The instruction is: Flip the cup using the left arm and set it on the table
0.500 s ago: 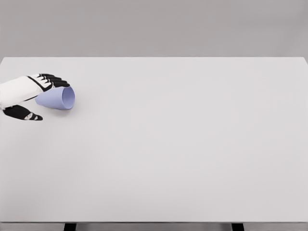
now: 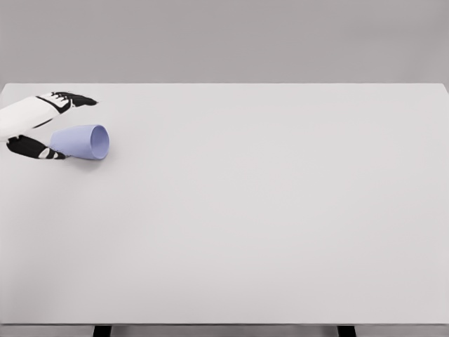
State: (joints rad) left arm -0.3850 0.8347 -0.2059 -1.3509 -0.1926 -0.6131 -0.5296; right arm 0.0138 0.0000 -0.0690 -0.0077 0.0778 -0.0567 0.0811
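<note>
Cup [image 2: 83,142]: lying on its side on the counter [image 2: 266,210], mouth facing right, nothing visible inside, no writing.
Left hand [image 2: 35,126]: spreading wide around the cup's base, gripping nothing.

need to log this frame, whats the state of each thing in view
cup: lying on its side on the table, mouth facing right, not flipped upright yet
left hand: open, fingers spread above the cup, thumb at its base, not gripping
table: flat, carrying only the cup
right hand: not in view
</note>
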